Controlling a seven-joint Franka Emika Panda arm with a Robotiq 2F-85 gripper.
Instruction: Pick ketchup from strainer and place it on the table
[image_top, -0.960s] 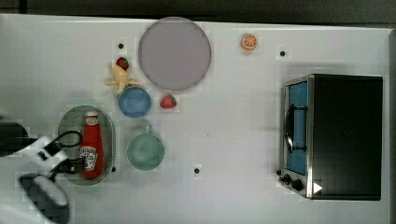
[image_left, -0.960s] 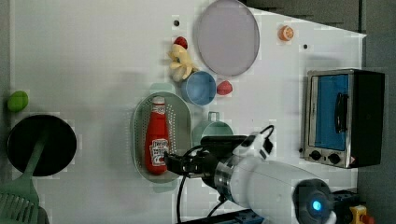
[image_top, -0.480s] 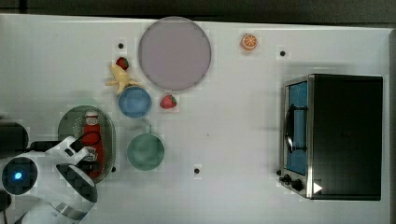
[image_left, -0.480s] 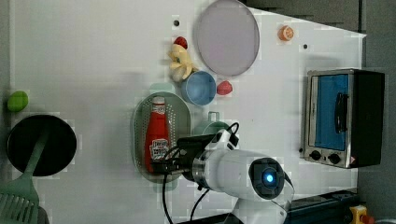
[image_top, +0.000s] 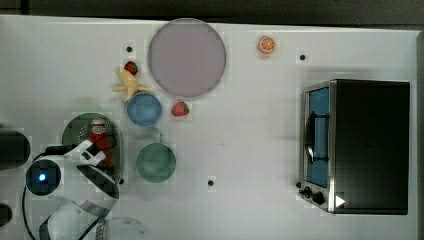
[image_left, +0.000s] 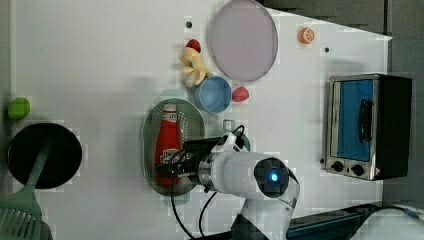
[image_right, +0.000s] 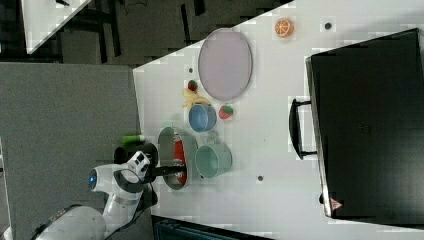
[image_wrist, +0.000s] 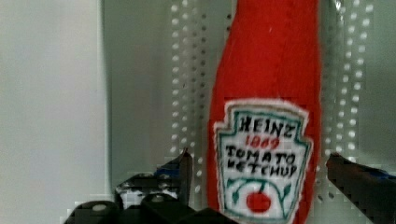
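Our gripper (image_wrist: 259, 172) straddles the ketchup (image_wrist: 268, 116) in the strainer (image_left: 150, 145), jaws wide apart. We judge an off-centre close could squirt the bottle sideways.

Ketchup (image_left: 168, 140) lying in strainer (image_left: 148, 150) on table (image_left: 100, 60).

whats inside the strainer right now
The ketchup lies flat in the strainer, cap toward the blue bowl. The open gripper straddles its label end. The bottle and arm cover part of the strainer's floor, so anything beneath is hidden.
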